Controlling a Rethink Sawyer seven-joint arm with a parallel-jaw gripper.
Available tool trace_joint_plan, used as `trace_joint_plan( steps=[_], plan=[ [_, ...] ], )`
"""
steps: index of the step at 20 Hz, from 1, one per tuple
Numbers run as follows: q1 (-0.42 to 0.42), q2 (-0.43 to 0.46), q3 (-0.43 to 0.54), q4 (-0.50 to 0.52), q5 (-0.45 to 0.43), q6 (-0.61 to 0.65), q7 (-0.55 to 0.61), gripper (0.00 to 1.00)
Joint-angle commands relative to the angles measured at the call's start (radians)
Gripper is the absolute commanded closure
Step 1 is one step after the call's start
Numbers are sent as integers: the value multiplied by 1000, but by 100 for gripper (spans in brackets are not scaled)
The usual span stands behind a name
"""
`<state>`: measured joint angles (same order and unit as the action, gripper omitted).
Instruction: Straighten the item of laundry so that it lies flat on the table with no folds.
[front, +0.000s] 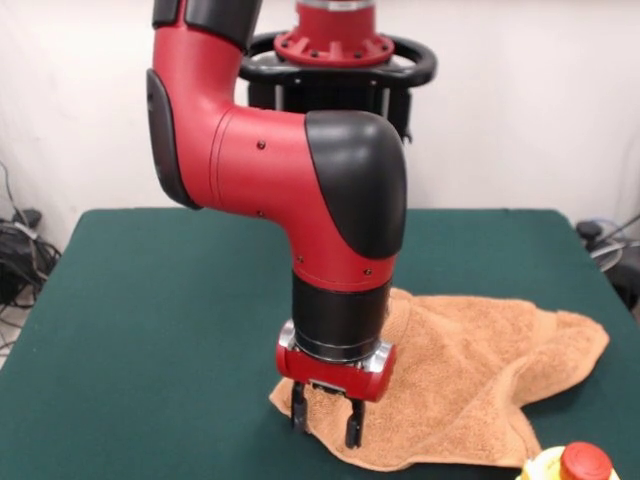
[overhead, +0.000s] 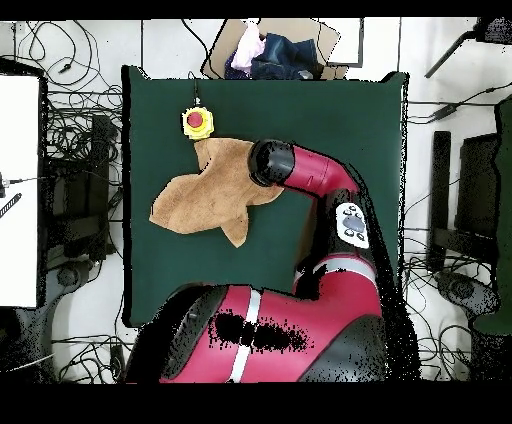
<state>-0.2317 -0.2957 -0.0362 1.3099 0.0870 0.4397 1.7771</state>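
Front view, nearest first: a yellow button box with a red cap (front: 575, 465) pokes up at the bottom edge, about 5 o'clock, just beside the towel's near hem. The towel (front: 480, 370) lies crumpled on the green table (front: 150, 330), in the 4 to 5 o'clock part of the tabletop, not flat: ridges and folds run across it, and its outline is ragged with several corners. Its long axis runs roughly 8 o'clock to 2 o'clock in this view, one blunt corner pointing out toward 3 o'clock, another toward the button box. The gripper (front: 326, 422) hangs straight down over the towel's 9 o'clock edge, its two dark fingers (front: 299, 410) parted a moderate way with tips at or just above the cloth; nothing is pinched between them, though actual contact with the terry is hard to judge. Behind it the red and black arm rises and bends back toward 12 o'clock. Overhead view: the towel (overhead: 205, 190) spreads from the arm's black elbow cap out toward 9 o'clock, a narrow tongue pointing to 6 o'clock and another corner reaching 12 o'clock up to the button box (overhead: 197, 121). Beyond the table's 12 o'clock edge sits a cardboard box (overhead: 325, 45) holding bundled cloth, blue and pale purple.
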Motion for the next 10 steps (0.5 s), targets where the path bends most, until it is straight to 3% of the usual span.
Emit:
trace_joint_plan(
  steps=[1,10],
  plan=[
    [5,49,85,90,-49,-82,82,0],
    [-14,60,99,86,-69,-96,71,0]
  ],
)
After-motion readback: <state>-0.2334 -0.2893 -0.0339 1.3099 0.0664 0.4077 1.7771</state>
